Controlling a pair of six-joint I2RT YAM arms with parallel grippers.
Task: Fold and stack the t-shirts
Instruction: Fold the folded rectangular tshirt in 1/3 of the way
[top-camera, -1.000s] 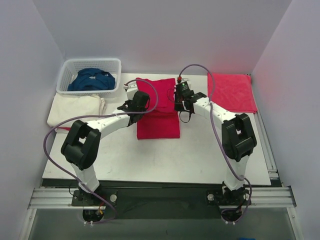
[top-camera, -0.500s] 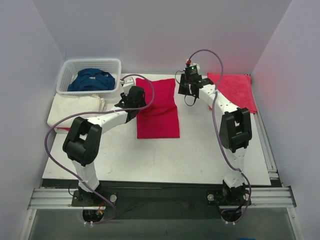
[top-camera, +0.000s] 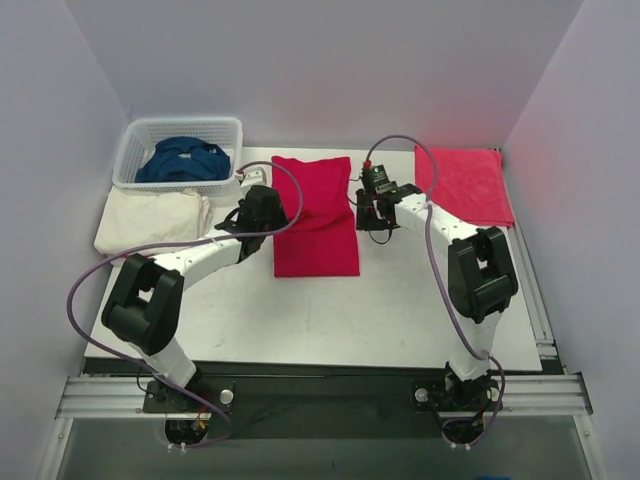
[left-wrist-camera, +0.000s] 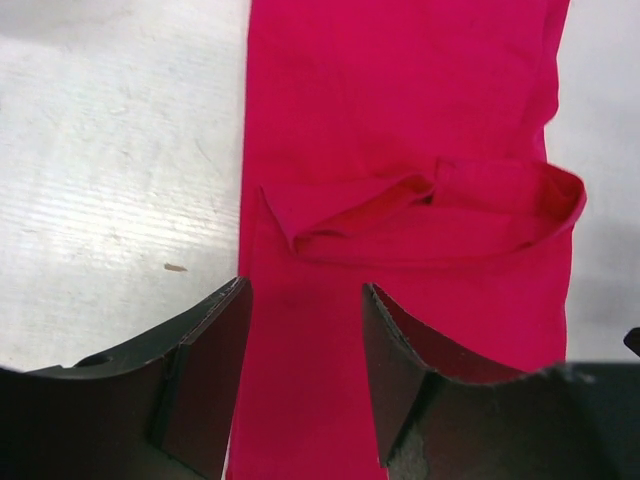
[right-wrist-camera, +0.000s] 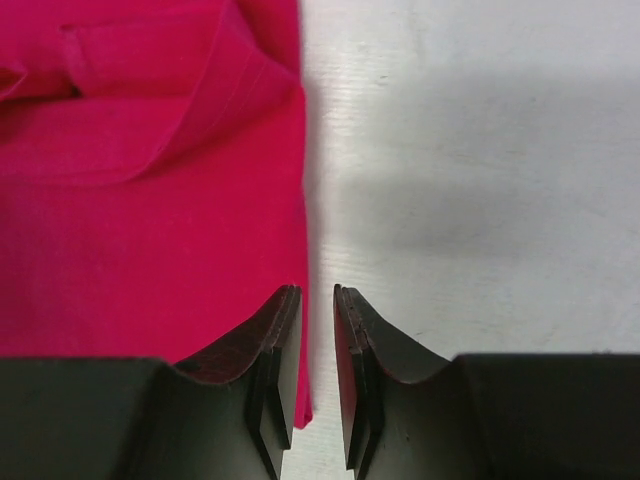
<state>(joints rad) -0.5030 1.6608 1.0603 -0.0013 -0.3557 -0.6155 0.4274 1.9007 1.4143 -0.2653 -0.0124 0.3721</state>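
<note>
The crimson red t-shirt (top-camera: 315, 222) lies in the middle of the surface (top-camera: 300, 320), a bit toward the far edge, folded into a long strip. A loose flap (left-wrist-camera: 430, 205) is tucked across it. The left pincer (left-wrist-camera: 305, 300) hangs over the strip's left edge with its jaws apart and nothing in them. The right pincer (right-wrist-camera: 316, 295) hangs over the right edge with only a thin gap between its jaws, and it holds nothing too. The sides look folded in, so the step in hand seems to be folding the strip in half. For that, both pincers would need to grab the two corners of one end, lift together, and lay that end on the other end with the edges lined up. By the left edge, a little farther back, rests the cream-white t-shirt (top-camera: 150, 218). In the far left corner a white basket (top-camera: 185, 120) holds the dark blue t-shirt (top-camera: 183, 160), not yet folded. In the far right corner lies a flat pinkish-red cloth (top-camera: 463, 185), likely a finished shirt and the place to stack.
</note>
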